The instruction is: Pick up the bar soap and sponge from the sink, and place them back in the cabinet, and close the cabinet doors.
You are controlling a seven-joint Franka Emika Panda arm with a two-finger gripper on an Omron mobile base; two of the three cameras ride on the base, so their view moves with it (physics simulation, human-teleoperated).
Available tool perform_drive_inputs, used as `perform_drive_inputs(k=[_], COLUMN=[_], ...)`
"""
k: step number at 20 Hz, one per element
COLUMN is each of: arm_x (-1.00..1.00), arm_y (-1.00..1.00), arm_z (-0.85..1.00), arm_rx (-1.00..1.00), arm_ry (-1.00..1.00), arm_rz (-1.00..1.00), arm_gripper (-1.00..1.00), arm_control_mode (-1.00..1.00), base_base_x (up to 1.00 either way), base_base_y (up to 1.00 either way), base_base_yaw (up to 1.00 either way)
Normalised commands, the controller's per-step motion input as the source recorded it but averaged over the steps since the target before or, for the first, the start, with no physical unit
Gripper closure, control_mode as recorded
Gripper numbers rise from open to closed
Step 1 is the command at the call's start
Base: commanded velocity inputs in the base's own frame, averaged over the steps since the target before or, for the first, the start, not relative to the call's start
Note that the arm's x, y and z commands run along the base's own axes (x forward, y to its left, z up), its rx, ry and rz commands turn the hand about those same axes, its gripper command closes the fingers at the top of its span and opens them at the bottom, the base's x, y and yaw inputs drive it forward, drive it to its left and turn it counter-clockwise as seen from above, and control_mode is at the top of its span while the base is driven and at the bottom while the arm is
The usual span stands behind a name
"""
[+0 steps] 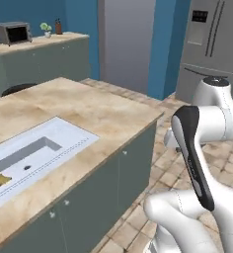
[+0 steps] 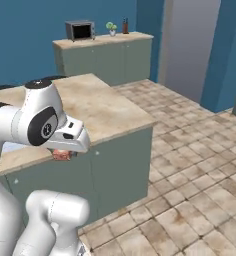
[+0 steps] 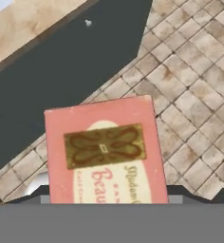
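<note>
The sponge (image 1: 1, 180) lies in the sink (image 1: 54, 133), at its left end, on the basin floor. The sink is set in the bench (image 1: 103, 111), left of the arm. The soap (image 3: 104, 149) is clamped in the end effector (image 2: 63, 154), to the right of the sink, beyond the bench edge and above the tiled floor (image 3: 190, 95). In the hand view its pink face with a gold emblem is turned to the camera; the fingertips show on either side of it.

Open tiled floor (image 2: 190, 165) lies beside the island counter (image 1: 89, 113), unobstructed.
</note>
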Motion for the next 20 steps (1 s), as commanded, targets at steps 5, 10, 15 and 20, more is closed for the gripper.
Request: perform_drive_inputs(k=[5, 10, 15, 20], arm_x=[0.00, 0.00, 0.00, 0.00], arm_y=[0.00, 0.00, 0.00, 0.00], arm_z=[0.00, 0.00, 0.00, 0.00], arm_rx=[0.00, 0.00, 0.00, 0.00], arm_ry=[0.00, 0.00, 0.00, 0.00], arm_rz=[0.00, 0.00, 0.00, 0.00], arm_gripper=[1.00, 1.00, 1.00, 1.00], arm_control_mode=[1.00, 1.00, 1.00, 1.00], base_base_x=[0.00, 0.00, 0.00, 0.03], base_base_y=[0.00, 0.00, -0.01, 0.00], base_base_yaw=[-0.63, -0.62, -0.58, -0.54])
